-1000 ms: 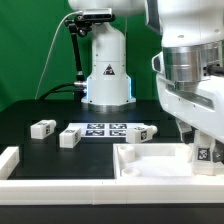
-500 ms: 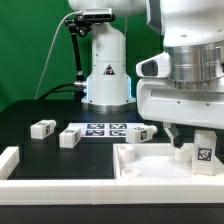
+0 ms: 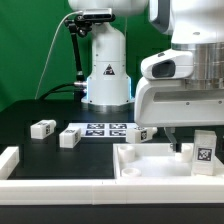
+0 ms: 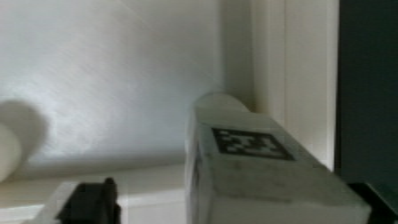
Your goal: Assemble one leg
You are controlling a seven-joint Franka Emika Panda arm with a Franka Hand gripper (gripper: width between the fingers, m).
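Observation:
A white leg (image 3: 204,150) with a square marker tag stands upright on the large white rimmed panel (image 3: 150,162), near its corner at the exterior view's right. My gripper (image 3: 188,144) hangs just above it, jaws apart. In the wrist view the leg (image 4: 249,150) rises between my two dark fingertips (image 4: 89,200), with a clear gap on one side; my gripper (image 4: 228,206) is open around it. Three more legs lie on the black table: one (image 3: 42,128) at the exterior view's left, one (image 3: 69,137) beside it, and one (image 3: 142,133) behind the panel.
The marker board (image 3: 105,128) lies flat between the loose legs. A white raised rim (image 3: 10,160) runs along the table's front and left edge. The robot's base (image 3: 105,70) stands at the back against a green wall.
My gripper has turned low over the panel, and the hand stays at the same height. The leg stays standing on the panel at the same spot, more of it uncovered.

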